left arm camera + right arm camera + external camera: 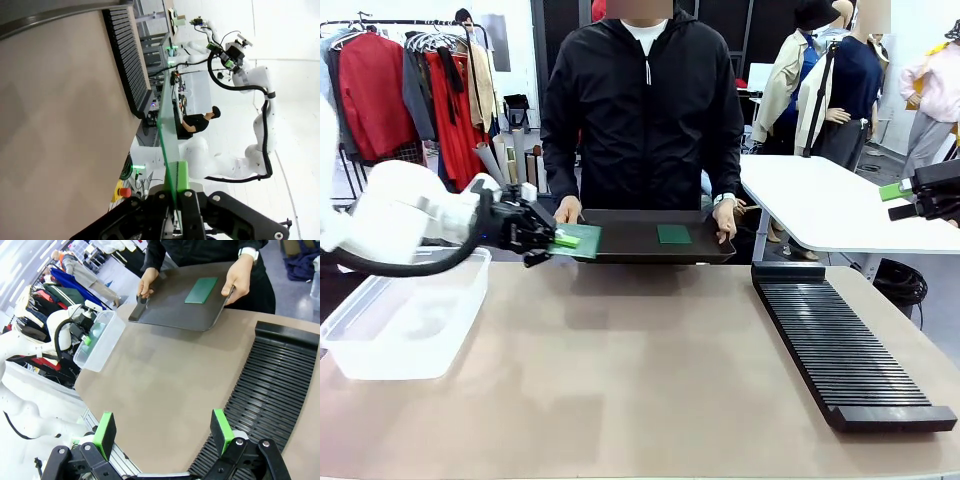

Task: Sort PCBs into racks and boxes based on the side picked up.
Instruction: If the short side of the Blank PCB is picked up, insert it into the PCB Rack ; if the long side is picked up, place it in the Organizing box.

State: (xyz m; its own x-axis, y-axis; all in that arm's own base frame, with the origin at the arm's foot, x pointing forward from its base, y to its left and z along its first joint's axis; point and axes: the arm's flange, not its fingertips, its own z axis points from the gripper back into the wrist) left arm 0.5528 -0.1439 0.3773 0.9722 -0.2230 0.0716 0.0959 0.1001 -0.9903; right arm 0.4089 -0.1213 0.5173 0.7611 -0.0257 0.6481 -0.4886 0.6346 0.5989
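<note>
My left gripper [556,240] is shut on the edge of a green PCB [580,240], holding it in the air just off the left end of the tray. In the left wrist view this PCB [169,160] runs edge-on up from between the closed fingers [183,176]. A second PCB [673,234] lies flat on the dark tray [630,245], which a person holds with both hands. The clear box [405,320] stands at the left, below the left arm. The black rack [845,350] lies at the right. My right gripper [163,432] hangs open and empty above the table beside the rack [270,385].
The person's hands [724,218] grip both ends of the tray at the far table edge. A white side table [840,210] stands beyond the rack. Bare tabletop [620,370] stretches between box and rack.
</note>
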